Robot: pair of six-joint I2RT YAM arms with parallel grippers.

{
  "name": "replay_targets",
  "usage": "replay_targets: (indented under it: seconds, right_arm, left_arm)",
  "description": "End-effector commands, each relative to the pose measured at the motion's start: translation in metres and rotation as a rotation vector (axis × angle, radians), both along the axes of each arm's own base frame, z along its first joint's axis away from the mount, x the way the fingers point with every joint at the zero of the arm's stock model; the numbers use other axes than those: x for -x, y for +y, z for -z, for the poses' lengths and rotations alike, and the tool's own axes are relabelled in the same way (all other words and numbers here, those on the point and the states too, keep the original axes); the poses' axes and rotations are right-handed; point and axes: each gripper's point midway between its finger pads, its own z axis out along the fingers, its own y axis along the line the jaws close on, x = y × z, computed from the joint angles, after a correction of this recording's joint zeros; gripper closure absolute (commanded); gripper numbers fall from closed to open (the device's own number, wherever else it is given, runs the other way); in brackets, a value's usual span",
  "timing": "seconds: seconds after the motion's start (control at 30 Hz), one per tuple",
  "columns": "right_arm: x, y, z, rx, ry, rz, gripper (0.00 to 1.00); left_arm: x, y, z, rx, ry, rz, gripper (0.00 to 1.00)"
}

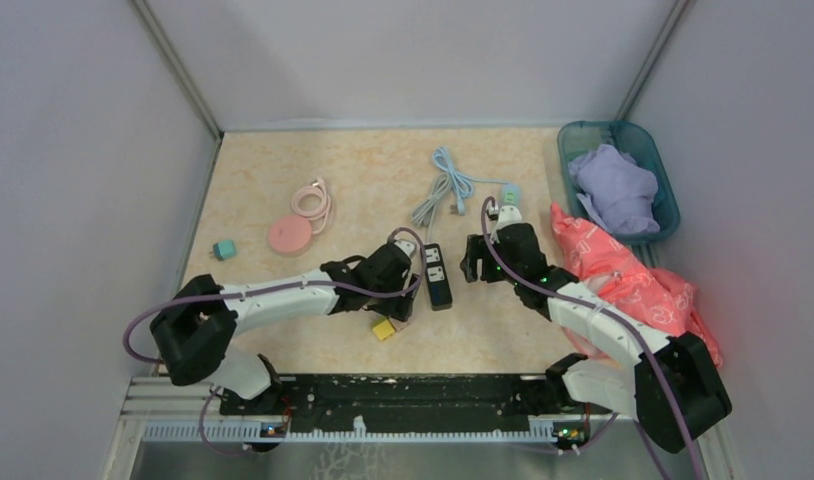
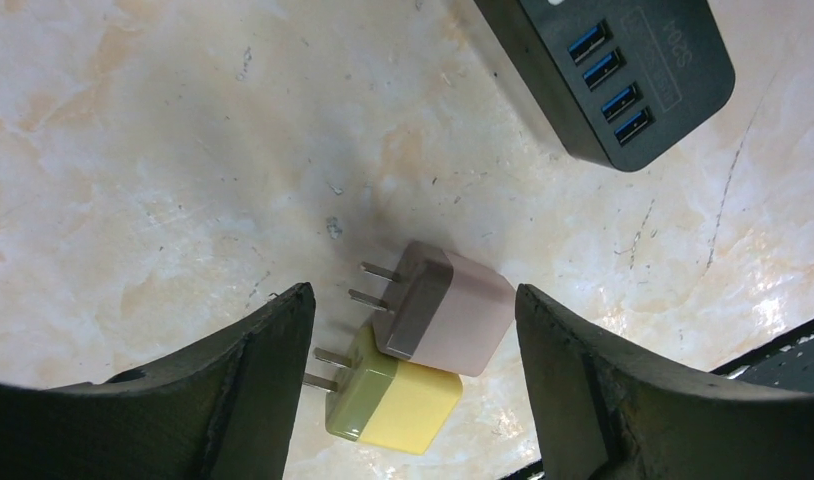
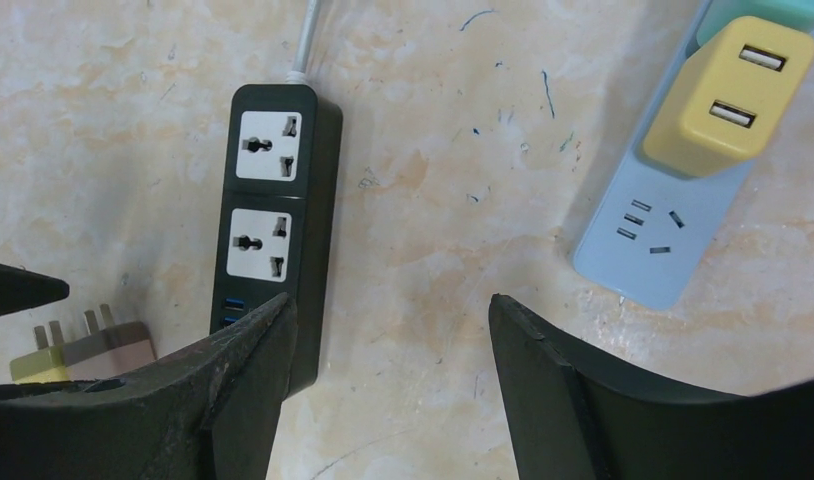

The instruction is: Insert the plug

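While L gripper (image 2: 413, 294) gapes wide over pink plug (image 2: 461, 318), R gripper (image 3: 390, 300) sits wide by pwr strip (image 3: 275, 192).

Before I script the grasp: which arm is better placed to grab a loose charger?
Left: the left end effector straddles the pink charger and yellow charger; the right end effector hangs by the black power strip.

Soft, even overhead light on the table (image 1: 283, 170), shadows faint, though the pink cloth (image 1: 623, 270) blooms over-saturated at right. Wrist views come in bright and crisp: the plugs (image 2: 453, 310) throw a soft shadow up-left, while the left fingers (image 2: 233, 400) sit dark, a touch blurred, bowed by the wide lens.
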Motion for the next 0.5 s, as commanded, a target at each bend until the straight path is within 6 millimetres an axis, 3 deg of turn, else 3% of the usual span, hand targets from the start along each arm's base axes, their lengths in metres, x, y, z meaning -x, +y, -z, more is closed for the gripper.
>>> replay_targets:
  seconds: [0.0, 0.23, 0.47]
  right_arm:
    - [-0.009, 0.011, -0.016, -0.052, -0.056, -0.019, 0.30]
    - [-0.009, 0.014, -0.014, -0.056, -0.050, -0.026, 0.30]
    - [-0.009, 0.015, -0.016, -0.062, -0.053, -0.034, 0.30]
  left_arm:
    - [0.008, 0.001, 0.005, -0.063, -0.001, 0.072, 0.21]
    - [0.011, -0.005, 0.019, -0.117, 0.015, 0.109, 0.23]
    - [0.002, 0.001, 0.027, -0.179, 0.002, 0.048, 0.34]
